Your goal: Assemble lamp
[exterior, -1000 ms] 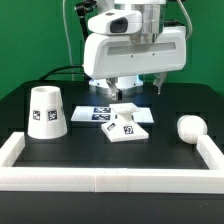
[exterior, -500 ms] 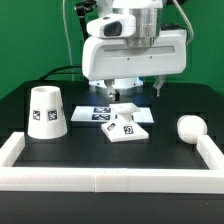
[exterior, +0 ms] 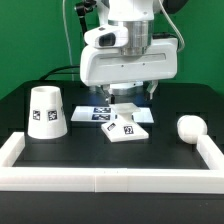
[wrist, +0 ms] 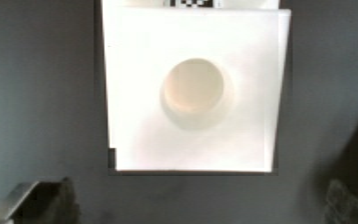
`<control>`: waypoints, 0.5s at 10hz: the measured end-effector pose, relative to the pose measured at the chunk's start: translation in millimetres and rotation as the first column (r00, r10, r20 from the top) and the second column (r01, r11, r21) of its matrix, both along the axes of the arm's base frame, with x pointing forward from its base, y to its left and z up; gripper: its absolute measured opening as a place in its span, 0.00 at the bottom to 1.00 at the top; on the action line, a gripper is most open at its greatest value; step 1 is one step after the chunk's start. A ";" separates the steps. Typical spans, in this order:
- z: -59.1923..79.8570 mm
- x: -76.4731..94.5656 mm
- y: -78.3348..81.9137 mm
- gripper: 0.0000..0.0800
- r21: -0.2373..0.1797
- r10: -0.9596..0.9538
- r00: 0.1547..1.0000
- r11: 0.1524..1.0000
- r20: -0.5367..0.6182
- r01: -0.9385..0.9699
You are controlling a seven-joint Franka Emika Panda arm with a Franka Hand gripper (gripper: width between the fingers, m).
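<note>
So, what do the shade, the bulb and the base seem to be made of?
All look like white plastic, likely matte. Shade: smooth even wall, no weave. Bulb: soft shading, no sharp glare. Base: flat uniform white, crisp edges, smooth oval hollow.

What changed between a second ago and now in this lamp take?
The gripper came down toward the base and shifted slightly to the exterior view's left. Its jaws stand open, and nothing was taken hold of or let go. The base, shade, bulb and marker board stayed where they were.
</note>
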State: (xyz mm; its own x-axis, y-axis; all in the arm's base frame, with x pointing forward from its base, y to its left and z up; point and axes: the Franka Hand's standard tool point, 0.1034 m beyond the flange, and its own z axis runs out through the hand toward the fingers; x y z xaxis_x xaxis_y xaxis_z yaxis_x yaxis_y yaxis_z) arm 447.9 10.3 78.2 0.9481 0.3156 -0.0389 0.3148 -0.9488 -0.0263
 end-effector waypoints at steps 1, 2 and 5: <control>-0.4 -0.2 0.0 0.87 0.000 0.000 1.000 1.000 -0.001 0.000; -1.0 -0.7 0.0 0.87 0.000 0.001 1.000 1.000 -0.001 -0.001; -17.3 -13.1 -9.2 0.87 -0.001 0.027 1.000 1.000 0.015 -0.027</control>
State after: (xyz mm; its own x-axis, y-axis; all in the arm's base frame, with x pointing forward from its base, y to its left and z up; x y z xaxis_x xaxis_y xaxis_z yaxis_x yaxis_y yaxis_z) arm 434.8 1.1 60.9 0.9396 0.3412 -0.0252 0.3408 -0.9399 -0.0209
